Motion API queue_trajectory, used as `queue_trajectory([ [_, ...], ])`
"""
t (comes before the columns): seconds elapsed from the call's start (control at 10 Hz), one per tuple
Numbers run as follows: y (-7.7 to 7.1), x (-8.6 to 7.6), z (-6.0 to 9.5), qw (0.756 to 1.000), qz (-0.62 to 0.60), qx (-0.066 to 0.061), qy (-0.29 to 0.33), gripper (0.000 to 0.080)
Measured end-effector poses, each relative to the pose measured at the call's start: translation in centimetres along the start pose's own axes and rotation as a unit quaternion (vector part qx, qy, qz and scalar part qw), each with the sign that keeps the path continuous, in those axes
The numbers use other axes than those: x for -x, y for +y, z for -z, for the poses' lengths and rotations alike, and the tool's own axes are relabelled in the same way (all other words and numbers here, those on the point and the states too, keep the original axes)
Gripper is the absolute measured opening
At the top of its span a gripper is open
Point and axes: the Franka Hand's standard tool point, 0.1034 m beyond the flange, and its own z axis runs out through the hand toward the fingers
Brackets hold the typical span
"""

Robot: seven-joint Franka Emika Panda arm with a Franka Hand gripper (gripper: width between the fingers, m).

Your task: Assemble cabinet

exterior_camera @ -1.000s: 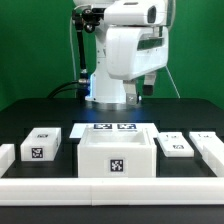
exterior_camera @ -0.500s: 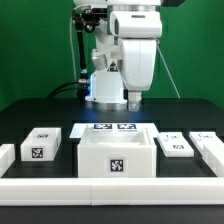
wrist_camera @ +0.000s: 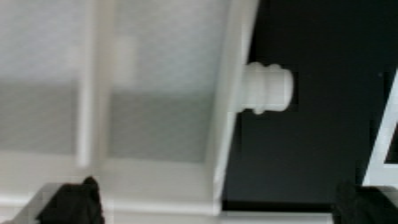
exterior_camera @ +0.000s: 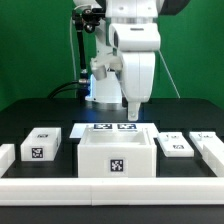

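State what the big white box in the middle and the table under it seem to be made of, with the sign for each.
The cabinet: probably moulded plastic, matt white; even faces, thick walls, soft edges. The table: dark, matt, little glare; perhaps cloth or coated board, which cannot be told.

The marker board (exterior_camera: 112, 128) lies flat on the black table (exterior_camera: 40, 112).

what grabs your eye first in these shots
The big white arm fills the middle of the exterior view, its pincer pointing down just behind the cabinet, an open white box with a black-and-white tag on its front. Smaller white parts flank it: a block on the exterior view's left and a flat piece on its right.
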Motion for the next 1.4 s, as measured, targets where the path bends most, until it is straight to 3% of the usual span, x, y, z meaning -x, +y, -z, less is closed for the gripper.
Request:
queue_trajectory([
  [0.5, -0.9, -0.5, -3.8, 0.999, -0.02, -0.033, 0.007, 0.065],
  [1.0, -1.1, 0.2, -4.7, 0.999, -0.029, -0.035, 0.009, 0.065],
  [1.2, -1.1, 0.3, -4.7, 0.999, -0.03, -0.036, 0.009, 0.0387],
  [1.3, -1.1, 0.3, -4.7, 0.999, -0.03, -0.036, 0.009, 0.0387],
  [1.4, -1.1, 0.3, -4.7, 0.999, -0.03, -0.036, 0.009, 0.0187],
])
